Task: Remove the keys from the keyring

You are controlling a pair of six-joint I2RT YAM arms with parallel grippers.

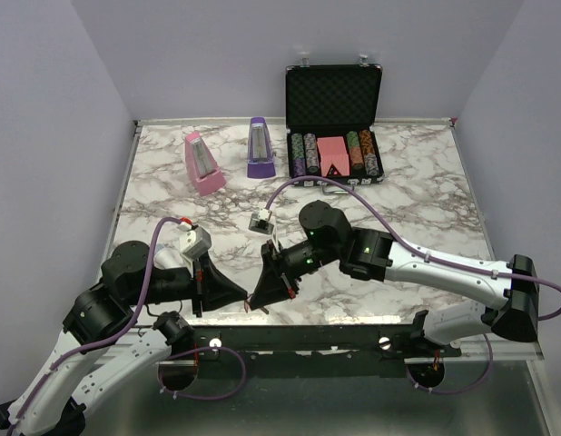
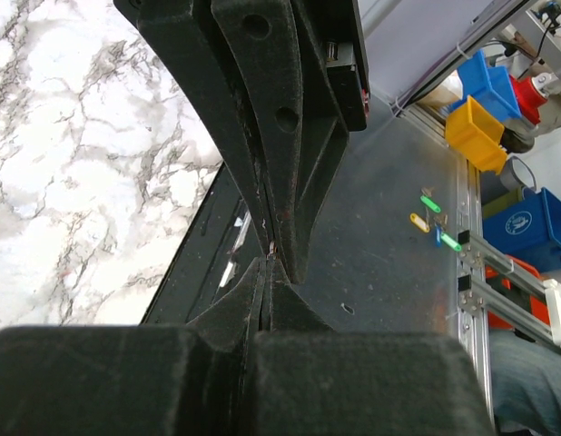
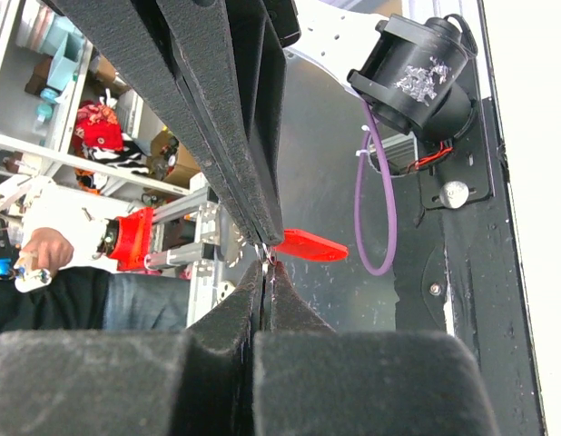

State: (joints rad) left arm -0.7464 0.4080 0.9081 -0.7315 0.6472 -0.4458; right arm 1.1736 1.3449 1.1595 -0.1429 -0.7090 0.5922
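While the marble desk [image 1: 398, 227] fills most of the top view, all the action is crammed at its near edge. The left arm [image 1: 135, 282] reaches in from the left and the right arm [image 1: 426, 268] folds back from the right. Both are held well up and angled inward, so the left jaws and right jaws meet tip to tip high over the desk's front lip. The other stuff sits well back from them: an open black poker chip case [image 1: 333, 100] at the far edge, with a purple metronome [image 1: 260, 148] and a pink metronome [image 1: 203, 165] to its left. A little white camera [image 1: 261, 222] sits on the right wrist.

Both sets of jaws are squeezed fully closed. The keyring [image 3: 308, 245], a red tag, sticks out sideways right where the tips meet. Its thin metal ring [image 3: 265, 251] sits at that meeting point, but I can't tell which jaws actually pinch it. The keys are too small to make out.
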